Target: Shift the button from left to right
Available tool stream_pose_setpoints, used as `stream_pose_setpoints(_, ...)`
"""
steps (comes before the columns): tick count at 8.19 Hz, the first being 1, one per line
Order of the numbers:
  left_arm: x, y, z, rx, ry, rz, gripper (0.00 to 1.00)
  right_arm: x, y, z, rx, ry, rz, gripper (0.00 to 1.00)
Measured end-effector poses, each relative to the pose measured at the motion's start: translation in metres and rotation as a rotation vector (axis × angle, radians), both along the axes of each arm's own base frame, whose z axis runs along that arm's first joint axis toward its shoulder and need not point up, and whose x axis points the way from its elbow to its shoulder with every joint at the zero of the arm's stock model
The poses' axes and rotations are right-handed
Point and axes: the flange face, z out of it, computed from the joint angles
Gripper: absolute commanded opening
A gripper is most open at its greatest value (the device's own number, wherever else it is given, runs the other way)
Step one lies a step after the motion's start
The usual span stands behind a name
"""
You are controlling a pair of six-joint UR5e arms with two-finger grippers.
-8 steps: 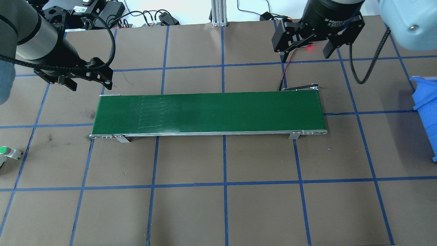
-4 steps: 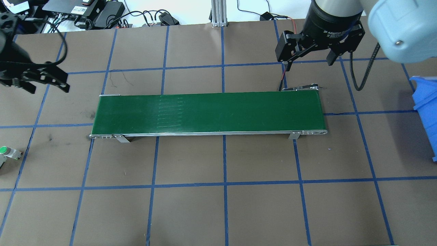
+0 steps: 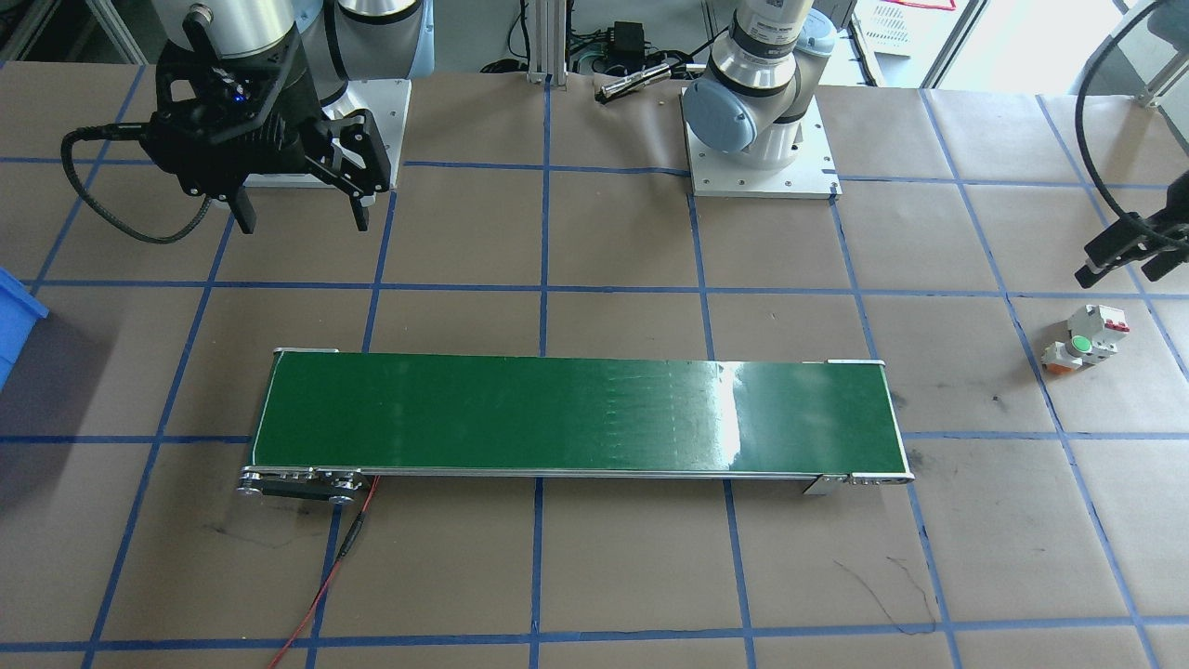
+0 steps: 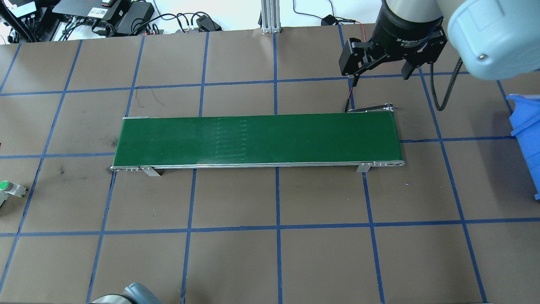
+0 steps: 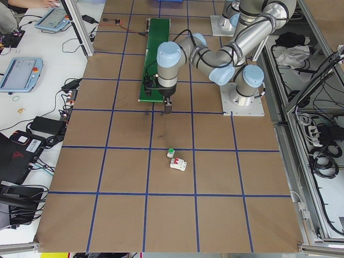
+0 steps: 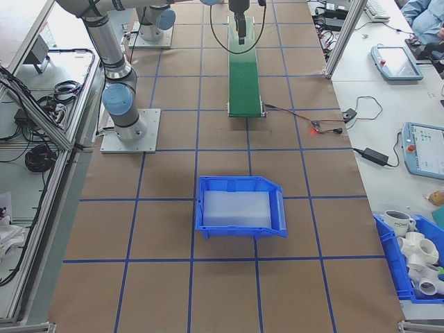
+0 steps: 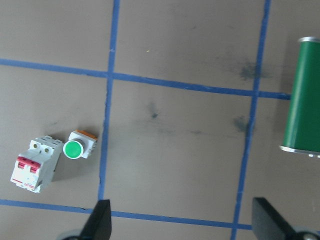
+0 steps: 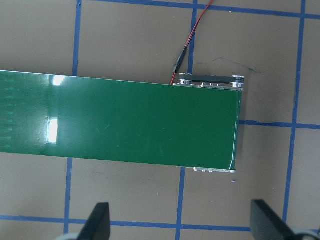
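Note:
The button [image 7: 74, 149], with a round green cap and an orange base, lies on the brown table past the belt's left end, touching a white breaker [image 7: 32, 165]. It also shows at the overhead view's left edge as the button [image 4: 5, 185] and as the button [image 3: 1077, 346]. My left gripper [image 3: 1122, 263] hovers open above the table, a little to the robot's side of the button. In the left wrist view its fingertips [image 7: 102, 217] stand wide apart with nothing between them. My right gripper [image 4: 382, 74] hangs open and empty near the belt's right end.
A long green conveyor belt [image 4: 257, 139] crosses the table's middle, with a red wire [image 4: 349, 95] at its right end. A blue bin [image 4: 527, 126] stands at the right edge. Cables and power bricks [image 4: 126, 17] lie at the far edge.
My left arm has swung left, out of the overhead view. The right gripper has moved down slightly. Faint marks on the belt have moved right.

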Motion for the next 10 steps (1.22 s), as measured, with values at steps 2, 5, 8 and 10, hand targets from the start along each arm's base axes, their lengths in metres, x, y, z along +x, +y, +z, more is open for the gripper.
stream_pose_setpoints(2, 0.065, -0.005, -0.063, -0.004, -0.004, -0.049, 1.00, 0.001, -0.003, 0.000, -0.018, -0.012, -0.001, 1.00)
stream_pose_setpoints(5, 0.102, -0.017, -0.140, 0.003, 0.024, -0.096, 1.00, 0.003, -0.011, -0.003, -0.040, -0.023, 0.001, 1.00)
stream_pose_setpoints(8, 0.107, -0.022, -0.169, 0.006, 0.042, -0.189, 1.00, 0.003, -0.013, -0.005, -0.039, -0.018, -0.001, 1.00)
stream_pose_setpoints(10, 0.103, -0.025, -0.173, -0.014, 0.069, -0.243, 1.00, 0.003, -0.015, -0.007, -0.035, -0.018, -0.002, 1.00)
